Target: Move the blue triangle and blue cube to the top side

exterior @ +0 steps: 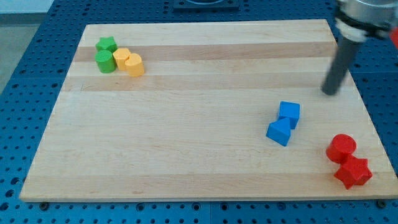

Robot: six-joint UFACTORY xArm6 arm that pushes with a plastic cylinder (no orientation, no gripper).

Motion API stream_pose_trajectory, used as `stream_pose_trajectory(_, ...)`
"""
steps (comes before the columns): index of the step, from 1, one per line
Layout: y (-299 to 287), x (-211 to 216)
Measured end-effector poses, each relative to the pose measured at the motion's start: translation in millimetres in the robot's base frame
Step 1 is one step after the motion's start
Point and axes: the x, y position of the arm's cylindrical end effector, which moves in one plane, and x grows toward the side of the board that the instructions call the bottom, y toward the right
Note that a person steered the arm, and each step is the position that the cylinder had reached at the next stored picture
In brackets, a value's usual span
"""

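The blue cube [289,113] sits right of the board's middle, toward the view's right. The blue triangle [279,132] touches it just below and to its left. My tip [329,93] stands on the board at the view's right, above and to the right of the blue cube, apart from both blue blocks. The rod rises up to the view's top right corner.
A wooden board [186,124] lies on a blue perforated table. A green star [106,45], green cylinder [105,61] and two yellow blocks [129,61] cluster at the top left. A red cylinder [341,148] and red star [353,172] sit at the bottom right.
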Motion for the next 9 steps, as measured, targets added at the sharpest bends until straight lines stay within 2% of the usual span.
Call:
stream_pose_trajectory(1, 0.8, 4.0)
stream_pose_trajectory(3, -42.5, 48.2)
stream_pose_trajectory(5, -66.3, 48.4)
stream_pose_trajectory(9, -187.9, 47.6)
